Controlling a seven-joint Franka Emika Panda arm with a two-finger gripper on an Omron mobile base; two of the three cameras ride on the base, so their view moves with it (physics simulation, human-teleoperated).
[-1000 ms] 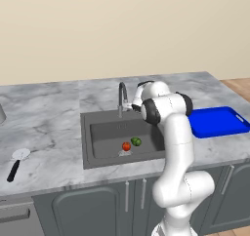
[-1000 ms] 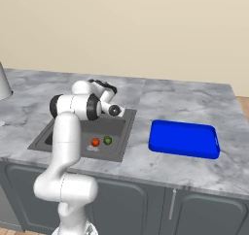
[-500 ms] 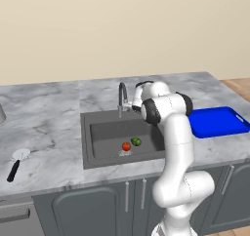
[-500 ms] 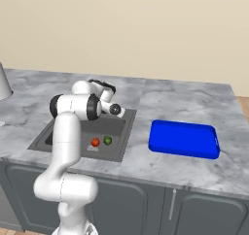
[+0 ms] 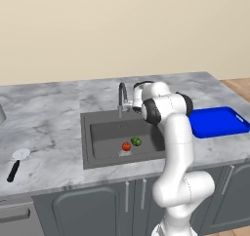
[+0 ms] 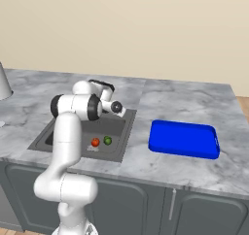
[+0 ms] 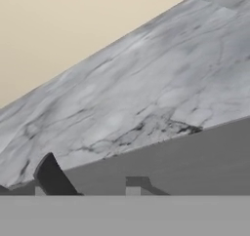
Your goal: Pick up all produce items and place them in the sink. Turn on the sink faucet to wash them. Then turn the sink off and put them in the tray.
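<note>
Produce items lie on the floor of the sink (image 5: 97,132), near the centre of the left base view: a red-orange round one (image 5: 126,146) and a green round one (image 5: 136,142), side by side and just about touching. In the right base view the same pair appears left of centre, red-orange (image 6: 95,142) to the left and green (image 6: 108,141) to the right, with a small gap between them.

The gripper (image 5: 131,105) sits at the back edge of the basin, just right of the faucet (image 5: 120,96), in the middle of the left base view; its fingers are too small and too hidden by the wrist to show whether they are open or closed, and nothing can be seen held in them. In the hand view one dark fingertip (image 7: 52,178) rises at the lower left, before the dark sink rim and the tilted marble counter (image 7: 146,93).

The white arm (image 5: 176,147) rises from the lower right of the left base view and bends over the right side of the sink. The faucet stands upright behind the basin, its spout curved high.

The blue tray (image 5: 215,122) rests on the counter at the right of the left base view, well apart from the sink; in the right base view it (image 6: 184,139) lies right of centre.

A black-handled utensil (image 5: 17,163) lies on the counter at the far left.
</note>
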